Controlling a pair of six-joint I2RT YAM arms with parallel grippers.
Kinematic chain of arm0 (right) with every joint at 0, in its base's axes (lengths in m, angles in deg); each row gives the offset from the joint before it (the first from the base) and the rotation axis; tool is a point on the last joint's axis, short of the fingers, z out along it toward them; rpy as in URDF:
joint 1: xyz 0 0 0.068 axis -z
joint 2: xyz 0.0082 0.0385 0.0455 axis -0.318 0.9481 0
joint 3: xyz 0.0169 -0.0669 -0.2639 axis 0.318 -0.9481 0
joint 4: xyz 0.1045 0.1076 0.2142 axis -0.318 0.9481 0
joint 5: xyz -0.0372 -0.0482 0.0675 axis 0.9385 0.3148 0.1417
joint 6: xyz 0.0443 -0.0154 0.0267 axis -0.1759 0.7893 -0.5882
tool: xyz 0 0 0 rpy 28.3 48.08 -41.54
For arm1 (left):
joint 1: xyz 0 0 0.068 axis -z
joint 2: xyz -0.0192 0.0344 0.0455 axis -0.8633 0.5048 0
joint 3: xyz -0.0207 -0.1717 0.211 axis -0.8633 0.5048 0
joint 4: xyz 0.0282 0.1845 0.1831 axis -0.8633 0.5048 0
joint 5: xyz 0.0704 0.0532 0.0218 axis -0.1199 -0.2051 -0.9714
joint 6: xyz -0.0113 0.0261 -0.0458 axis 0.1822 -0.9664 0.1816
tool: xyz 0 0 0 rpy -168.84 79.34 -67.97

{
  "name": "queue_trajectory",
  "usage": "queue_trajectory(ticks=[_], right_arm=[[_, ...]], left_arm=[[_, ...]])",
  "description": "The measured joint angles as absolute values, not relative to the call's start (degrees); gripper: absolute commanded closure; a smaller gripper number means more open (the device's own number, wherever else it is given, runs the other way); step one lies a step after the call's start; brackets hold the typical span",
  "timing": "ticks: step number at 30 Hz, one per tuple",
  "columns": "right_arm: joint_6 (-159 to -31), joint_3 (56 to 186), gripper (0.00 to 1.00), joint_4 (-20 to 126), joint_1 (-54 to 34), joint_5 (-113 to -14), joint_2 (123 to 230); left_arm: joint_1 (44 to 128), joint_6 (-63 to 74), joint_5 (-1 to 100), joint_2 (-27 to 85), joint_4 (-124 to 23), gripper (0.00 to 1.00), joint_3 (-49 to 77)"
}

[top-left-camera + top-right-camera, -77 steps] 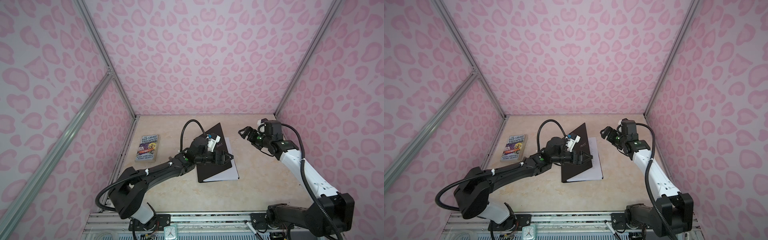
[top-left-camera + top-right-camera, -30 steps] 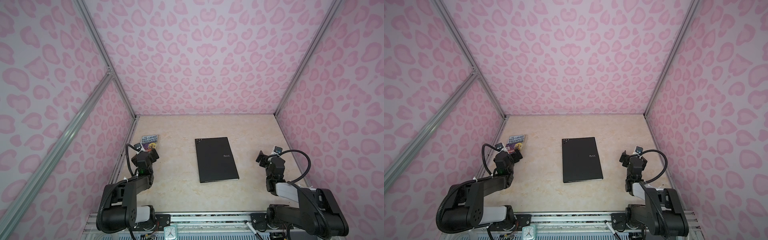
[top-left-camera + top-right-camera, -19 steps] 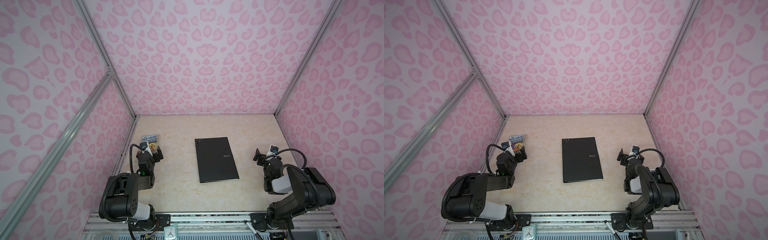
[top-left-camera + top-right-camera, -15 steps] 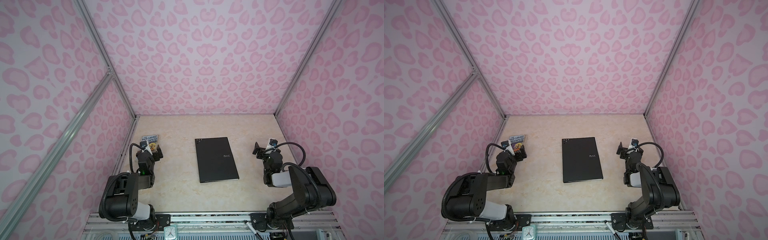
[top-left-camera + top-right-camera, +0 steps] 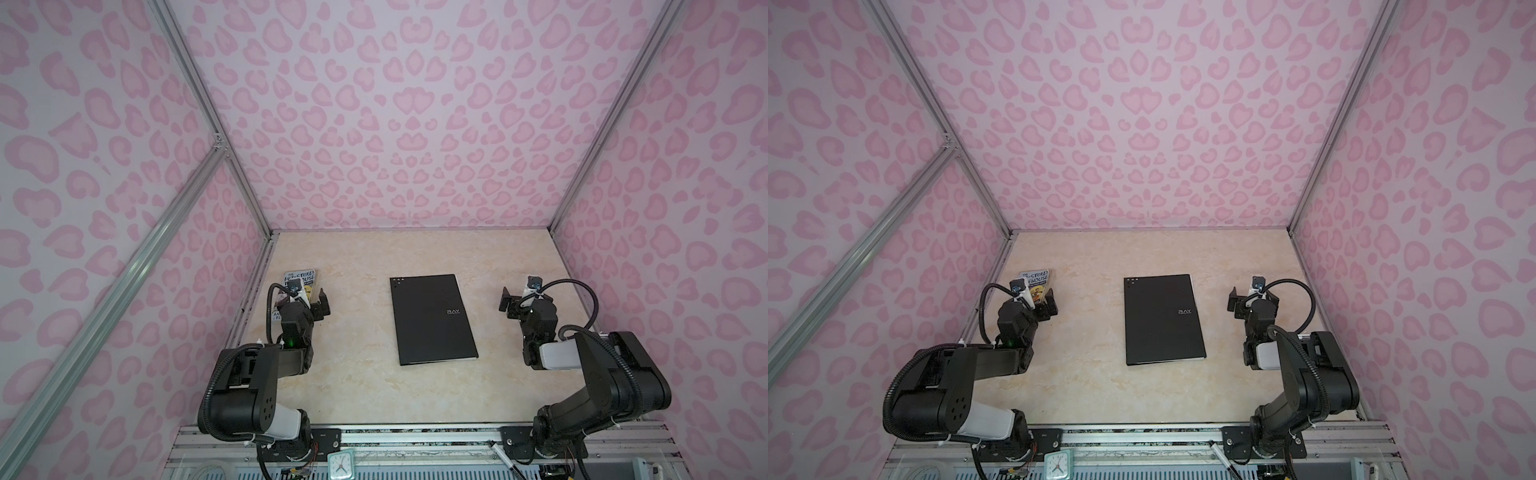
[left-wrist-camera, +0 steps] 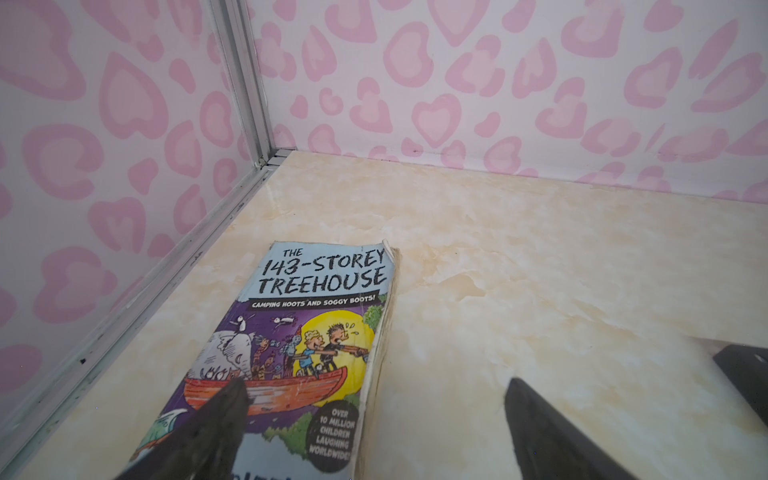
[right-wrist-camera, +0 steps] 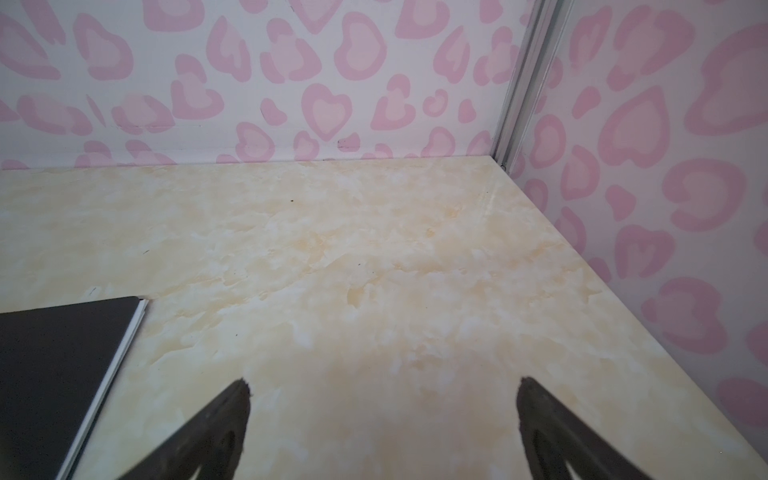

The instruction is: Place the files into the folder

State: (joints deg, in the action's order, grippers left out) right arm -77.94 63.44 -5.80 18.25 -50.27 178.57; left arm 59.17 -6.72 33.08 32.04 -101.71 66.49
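Left wrist view: left claw (image 6: 376,388) wide, empty, above the book (image 6: 316,324), well left of the folder (image 5: 432,320).
Folder: now closed flat on the counter (image 5: 353,266); files (image 7: 124,347) show as a white edge inside.
Right wrist view: right claw (image 7: 383,385) wide, empty, pulled back right of the folder; task looks done.

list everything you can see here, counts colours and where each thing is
folder: one, black, closed, flat mid-table
files: count cannot be told, white, only an edge showing inside the closed folder
book: one, colourful paperback, flat at the table's left side by the wall
clock: one, pale green with white face, on the front rail
table: one, beige marble pattern, under everything
walls: three, white with pink hearts, around the table
left hand: one, black, open, empty, at the book's near end
right hand: one, black, open, empty, above bare table right of the folder
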Motion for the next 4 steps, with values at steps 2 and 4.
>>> queue_trajectory(ticks=[2,4], right_arm=[[-77.9,63.7,0.0,-5.4,18.5,-50.6,178.6],[-77.9,63.8,0.0,-4.9,18.6,-50.6,178.6]], left_arm=[[58.6,-6.7,33.3,32.3,-101.4,0.03,65.9],[58.4,-6.8,33.5,32.2,-101.4,0.03,66.2]])
